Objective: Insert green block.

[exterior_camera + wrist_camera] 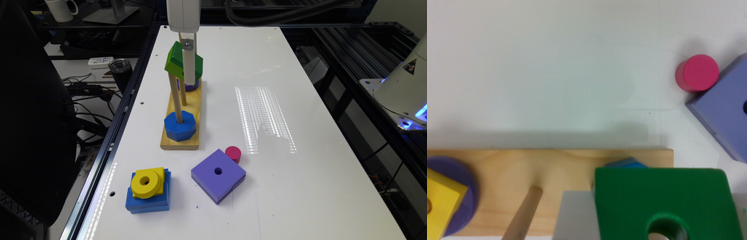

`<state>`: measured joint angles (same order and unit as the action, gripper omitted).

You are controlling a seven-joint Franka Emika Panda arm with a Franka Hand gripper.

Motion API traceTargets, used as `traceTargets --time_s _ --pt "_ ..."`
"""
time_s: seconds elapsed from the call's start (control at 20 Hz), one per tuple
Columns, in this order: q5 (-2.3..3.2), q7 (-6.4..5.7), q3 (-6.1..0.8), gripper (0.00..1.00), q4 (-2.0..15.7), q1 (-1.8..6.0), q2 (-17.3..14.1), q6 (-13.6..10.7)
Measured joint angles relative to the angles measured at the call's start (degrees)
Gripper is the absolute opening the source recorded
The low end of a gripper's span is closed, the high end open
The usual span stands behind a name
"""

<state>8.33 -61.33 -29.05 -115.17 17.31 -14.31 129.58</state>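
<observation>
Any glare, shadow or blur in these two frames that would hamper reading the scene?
Exterior view: striped light glare on the white table, otherwise sharp. Wrist view: soft overall, the green block close and blurred at its edges; a broad grey shadow lies on the table beside the wooden base.

The table (pixel 300 186) has a smooth, glossy white top that mirrors the overhead lights as bright streaks. The base board (pixel 191 110) is pale unpainted wood with visible grain, and its pegs (pixel 174 96) are bare wooden dowels, matt and light brown. The green block (pixel 176 61) looks painted, with a flat matt finish, dark green over lime. The blue octagon block (pixel 179 126), purple square block (pixel 217 175), yellow ring (pixel 145 182) and pink cylinder (pixel 233 153) carry the same smooth, matt, opaque colour. The pincer (pixel 188 66) has off-white fingers of smooth plastic look, with a small metal screw; its housing is glossy white
</observation>
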Motion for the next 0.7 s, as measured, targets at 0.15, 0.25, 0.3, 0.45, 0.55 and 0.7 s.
traceTargets --time_s 0.15,0.25,0.3,0.45,0.55,0.7 --pt "-0.19 0.01 0.0 0.0 -1.56 0.15 1.04 0.2" --pt "-0.5 0.04 -0.03 0.0 -3.04 0.28 2.23 0.69" --pt "-0.7 0.06 -0.04 0.0 -3.65 0.29 2.81 0.88" --pt "-1.15 0.1 -0.05 0.0 -4.9 0.32 4.03 1.36" --pt "-1.2 0.1 -0.05 0.0 -5.27 0.38 4.32 1.59" --pt "-1.2 0.33 -0.04 0.0 -5.49 0.78 4.38 1.71"
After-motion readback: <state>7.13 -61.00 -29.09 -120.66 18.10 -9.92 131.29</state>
